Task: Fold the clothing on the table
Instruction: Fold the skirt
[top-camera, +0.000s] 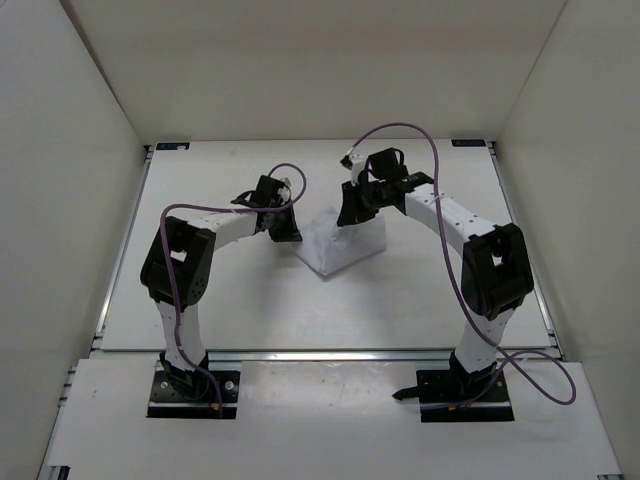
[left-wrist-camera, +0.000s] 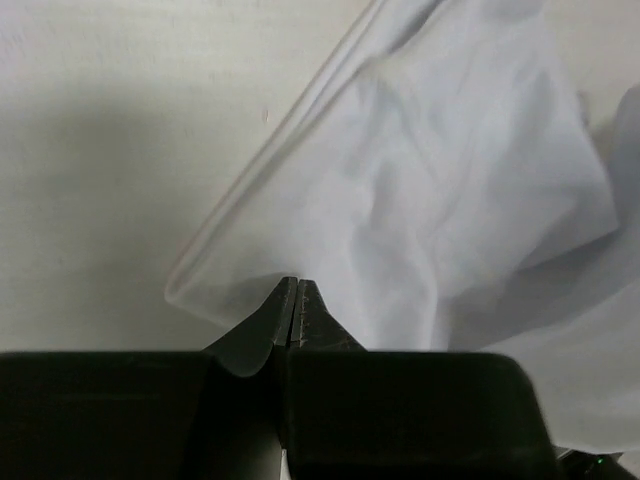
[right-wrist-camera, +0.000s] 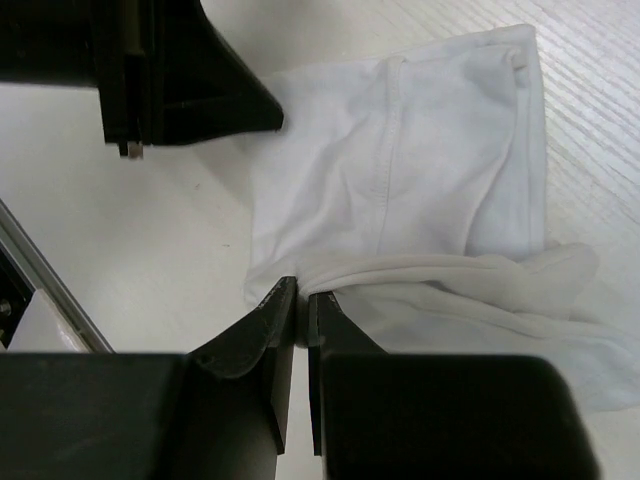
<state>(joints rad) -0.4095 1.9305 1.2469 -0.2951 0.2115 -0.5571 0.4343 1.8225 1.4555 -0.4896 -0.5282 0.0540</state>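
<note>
The white clothing (top-camera: 342, 243) lies wrinkled in the middle of the table (top-camera: 230, 315), bunched up between my two grippers. My left gripper (top-camera: 287, 232) is at its left edge; in the left wrist view its jaws (left-wrist-camera: 297, 284) are pressed together at the thin, lifted border of the clothing (left-wrist-camera: 440, 200). Near the garment's middle, my right gripper (top-camera: 354, 208) is shut on a rolled fold of the clothing (right-wrist-camera: 400, 170), which bunches right at the fingertips of the right gripper (right-wrist-camera: 302, 297). The left gripper (right-wrist-camera: 190, 90) also shows at the top left of the right wrist view.
White enclosure walls (top-camera: 70, 200) stand on three sides of the table. A metal edge rail (right-wrist-camera: 50, 290) runs along the table's front edge. Purple cables (top-camera: 440, 160) loop above both arms.
</note>
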